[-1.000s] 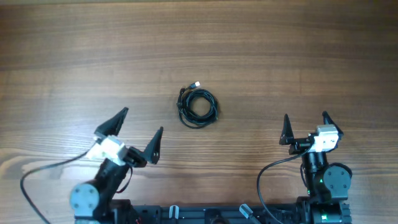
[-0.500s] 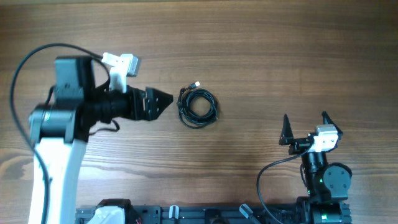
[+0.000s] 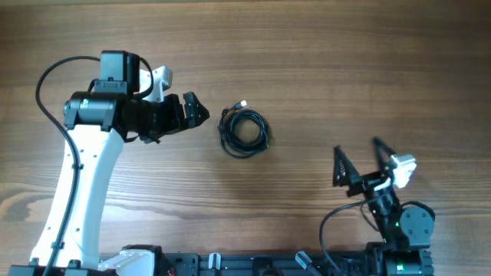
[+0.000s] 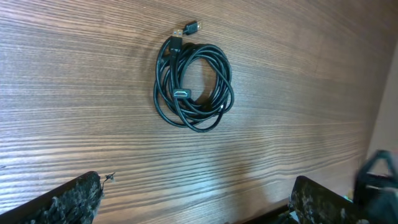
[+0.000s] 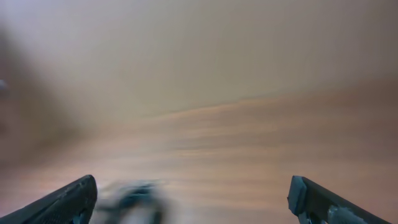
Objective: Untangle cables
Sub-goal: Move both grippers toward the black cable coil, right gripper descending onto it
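The cables lie in one small black coil at the middle of the wooden table, with a silver-tipped plug poking out at the top. In the left wrist view the coil of cables lies flat ahead of the fingers, apart from them. My left gripper hovers just left of the coil, open and empty. My right gripper is at the near right, well away from the coil, open and empty. The right wrist view is blurred; a dark smear shows low between its fingers.
The left arm reaches up along the table's left side with its thick black wire looping out. The arm bases and a dark rail line the near edge. Bare wood surrounds the coil.
The left arm has swung up from the near left corner to beside the coil. The right gripper has tilted and shifted a little leftward.
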Robot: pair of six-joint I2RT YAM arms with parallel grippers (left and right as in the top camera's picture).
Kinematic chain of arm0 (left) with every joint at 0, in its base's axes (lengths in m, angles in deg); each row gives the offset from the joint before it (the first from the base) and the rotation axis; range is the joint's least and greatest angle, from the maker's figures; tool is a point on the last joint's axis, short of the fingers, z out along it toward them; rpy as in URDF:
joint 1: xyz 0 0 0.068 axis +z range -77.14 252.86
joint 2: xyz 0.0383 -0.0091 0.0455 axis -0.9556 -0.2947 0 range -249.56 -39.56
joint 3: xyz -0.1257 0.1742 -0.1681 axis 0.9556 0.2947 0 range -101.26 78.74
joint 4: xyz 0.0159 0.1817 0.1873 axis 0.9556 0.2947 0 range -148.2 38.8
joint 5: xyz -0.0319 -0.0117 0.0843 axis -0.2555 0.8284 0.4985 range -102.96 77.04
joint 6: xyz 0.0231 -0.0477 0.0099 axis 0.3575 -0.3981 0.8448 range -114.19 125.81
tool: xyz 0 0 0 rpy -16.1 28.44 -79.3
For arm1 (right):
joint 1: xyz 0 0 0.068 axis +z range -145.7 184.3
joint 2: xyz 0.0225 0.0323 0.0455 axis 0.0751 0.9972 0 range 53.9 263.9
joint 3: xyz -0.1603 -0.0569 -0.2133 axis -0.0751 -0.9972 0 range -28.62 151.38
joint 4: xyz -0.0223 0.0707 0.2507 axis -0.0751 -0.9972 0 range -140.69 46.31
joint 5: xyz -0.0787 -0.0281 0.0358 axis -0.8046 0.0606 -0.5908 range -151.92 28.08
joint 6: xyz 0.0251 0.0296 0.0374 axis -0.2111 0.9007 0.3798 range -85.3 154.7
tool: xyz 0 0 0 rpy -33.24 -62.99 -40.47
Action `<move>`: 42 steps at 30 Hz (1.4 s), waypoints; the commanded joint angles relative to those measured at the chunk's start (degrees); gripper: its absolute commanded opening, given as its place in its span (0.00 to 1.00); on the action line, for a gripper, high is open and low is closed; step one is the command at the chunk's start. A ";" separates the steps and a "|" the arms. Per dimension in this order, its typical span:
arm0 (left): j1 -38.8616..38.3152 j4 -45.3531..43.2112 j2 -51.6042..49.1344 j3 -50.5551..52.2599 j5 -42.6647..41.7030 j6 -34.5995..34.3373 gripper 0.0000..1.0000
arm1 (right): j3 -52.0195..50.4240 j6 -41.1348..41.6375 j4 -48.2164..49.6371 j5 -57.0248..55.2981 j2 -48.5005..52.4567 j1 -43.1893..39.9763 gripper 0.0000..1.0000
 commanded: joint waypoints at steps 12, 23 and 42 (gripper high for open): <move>-3.45 -1.46 -2.73 -0.94 6.45 -1.11 1.00 | 40.46 4.35 -26.01 -0.94 15.69 -0.11 0.99; -3.43 -1.99 -13.60 -0.94 13.79 -8.07 1.00 | 69.37 -8.15 -51.74 24.61 63.93 1.16 0.89; 9.03 -4.83 -14.58 -0.46 13.35 -12.50 1.00 | 69.37 -2.36 -39.12 2.08 104.78 25.20 0.78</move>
